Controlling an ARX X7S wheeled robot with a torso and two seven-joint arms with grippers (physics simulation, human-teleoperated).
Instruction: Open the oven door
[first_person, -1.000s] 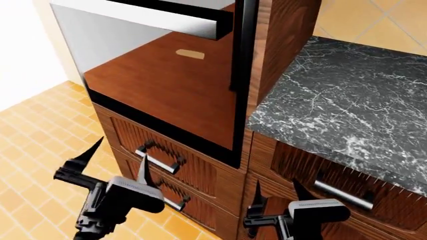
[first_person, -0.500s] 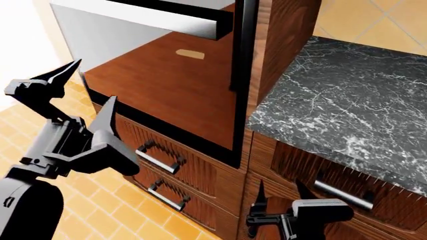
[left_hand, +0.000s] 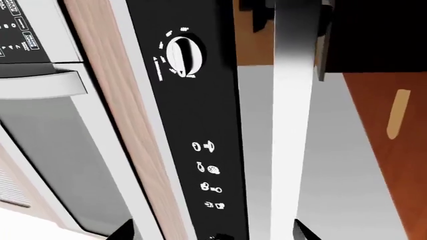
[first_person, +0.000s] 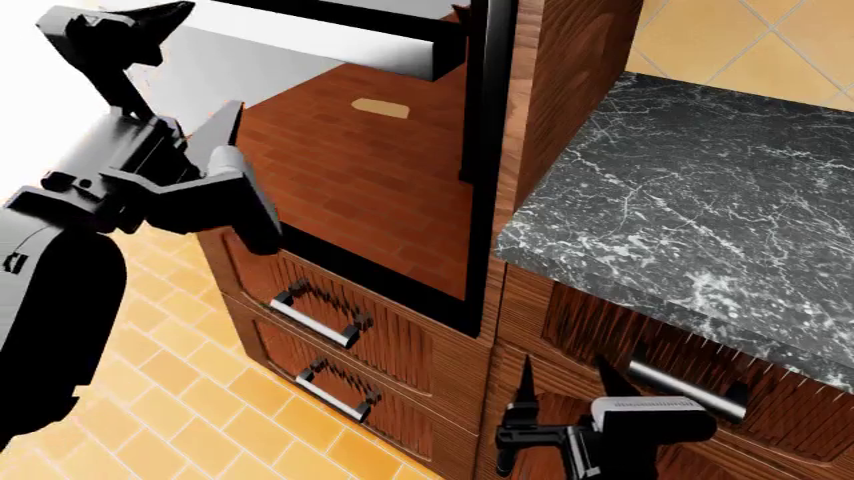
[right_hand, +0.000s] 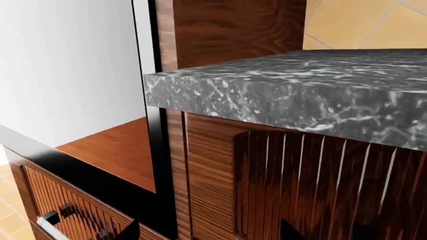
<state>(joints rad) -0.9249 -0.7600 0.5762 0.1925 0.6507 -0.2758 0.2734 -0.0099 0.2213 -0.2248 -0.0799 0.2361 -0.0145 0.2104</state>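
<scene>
1. Oven door (first_person: 360, 170) at upper left of the head view, shut flush in the wood cabinet, glass mirroring floor and cabinet; bar handle (first_person: 334, 35) along its top edge.
2. Left gripper (first_person: 167, 100) raised level with the door's outer edge, fingers spread wide, gripping nothing, not touching the handle.
3. Handle (left_hand: 291, 125) seen close from the left wrist, next to the black control strip with its knob (left_hand: 183, 55); both fingertips just visible at the frame edge, one beyond each side of the bar.
4. Best to advance straight until the bar sits deep between the fingers, then close squarely across it.
5. Worth keeping clear of the knob while closing in.
6. Probably a hinge at the bottom edge: pull out and down in an arc, not straight back.
7. Right gripper (first_person: 561, 400) low by the drawers (first_person: 320, 320) under the counter (first_person: 694, 200), fingers apart, idle.
</scene>
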